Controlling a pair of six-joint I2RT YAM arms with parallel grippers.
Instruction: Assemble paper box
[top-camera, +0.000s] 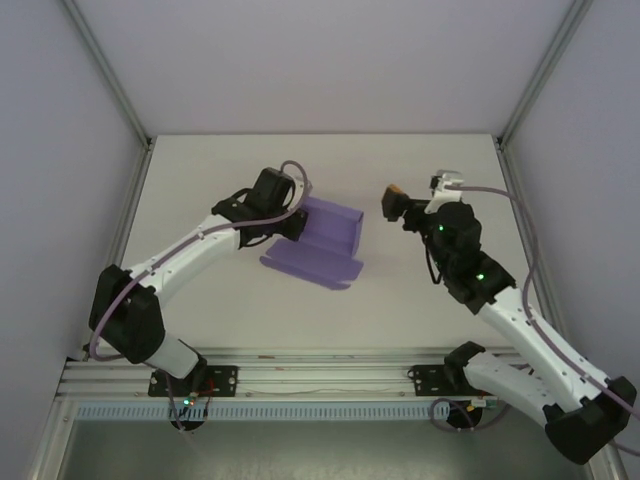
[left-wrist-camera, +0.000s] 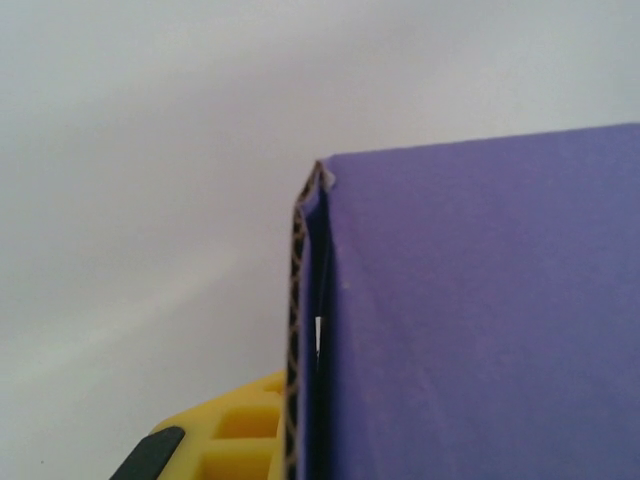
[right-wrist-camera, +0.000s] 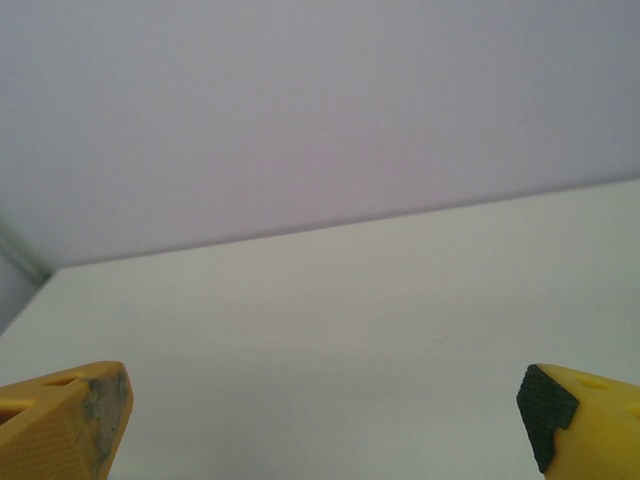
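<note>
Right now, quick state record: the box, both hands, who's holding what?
paper box: purple, partly folded, one wall raised on its right side
box position: mid-table, between the two arms
left hand: shut on the paper box at its left edge
right hand: open, empty, to the right of the box and apart from it
assembly: not finished, near flaps lie flat
unclear: whether the gripped side is lifted off the table

Matt paper box (left-wrist-camera: 480, 320) (corrugated edge)
</note>
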